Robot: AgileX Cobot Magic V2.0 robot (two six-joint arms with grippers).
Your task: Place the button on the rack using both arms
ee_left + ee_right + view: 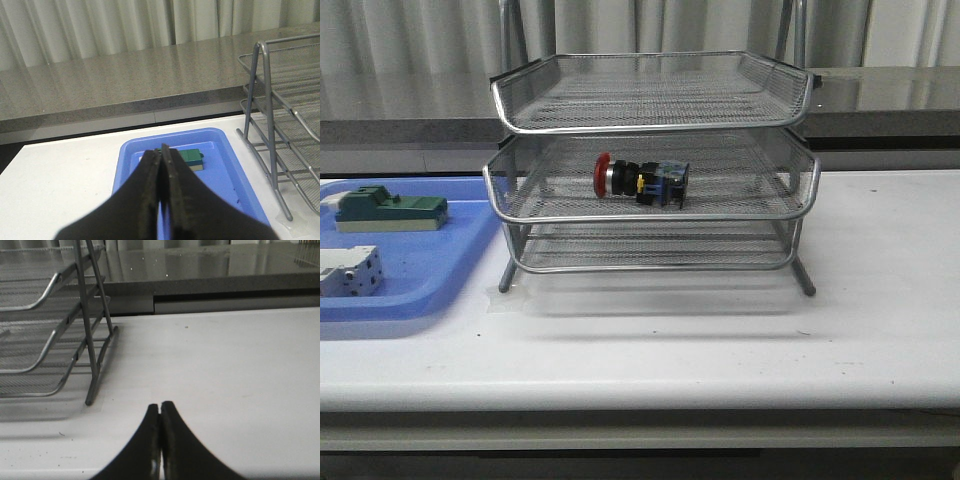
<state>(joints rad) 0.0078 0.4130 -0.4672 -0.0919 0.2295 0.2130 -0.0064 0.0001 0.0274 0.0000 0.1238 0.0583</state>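
The button [642, 182] lies in the rack's [650, 215] middle tier — the tray [420, 290] sits at the rack's nine o'clock.

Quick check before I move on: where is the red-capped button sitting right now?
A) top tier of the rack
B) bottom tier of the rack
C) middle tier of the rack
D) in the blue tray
C: in the front view the button lies on its side in the middle tier of the rack, with one mesh tier above it and one below.

Front view level, facing the rack [650, 170] squarely, wrist views low, flanking it, all sharing it
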